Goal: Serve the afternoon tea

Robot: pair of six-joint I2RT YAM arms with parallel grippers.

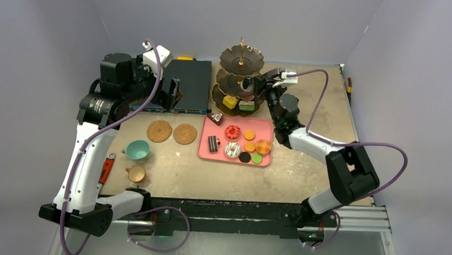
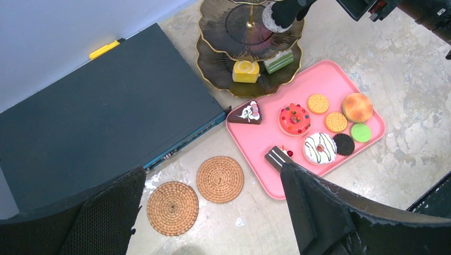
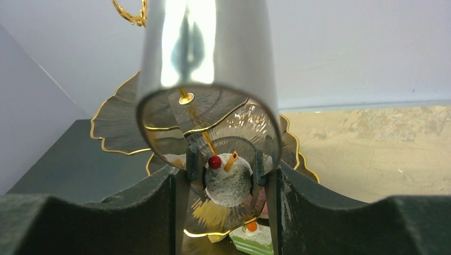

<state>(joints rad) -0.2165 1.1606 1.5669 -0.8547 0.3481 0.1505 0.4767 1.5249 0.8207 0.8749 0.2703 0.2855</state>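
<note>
**Cherry-topped cake at the stand's middle tier**

At upper centre of the top view, the right gripper (image 1: 258, 84) is half open around the tongs (image 3: 207, 48). Their tips are opening around a small white cake (image 3: 228, 183) with a red cherry, at the middle tier of the three-tier stand (image 1: 240, 60). I cannot tell if it touches. A yellow roll (image 1: 230, 101) and a green slice (image 1: 246, 106) sit on the bottom tier. The left gripper (image 1: 172, 95) hangs released, jaws wide, at upper left over a dark box (image 1: 191, 84).

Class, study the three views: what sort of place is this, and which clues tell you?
Probably a robotics lab test bench, not a tea room: left arm and right arm bolted to a metal rail along the table, plain partition walls closing it in, and toy cakes on a pink tray.
</note>
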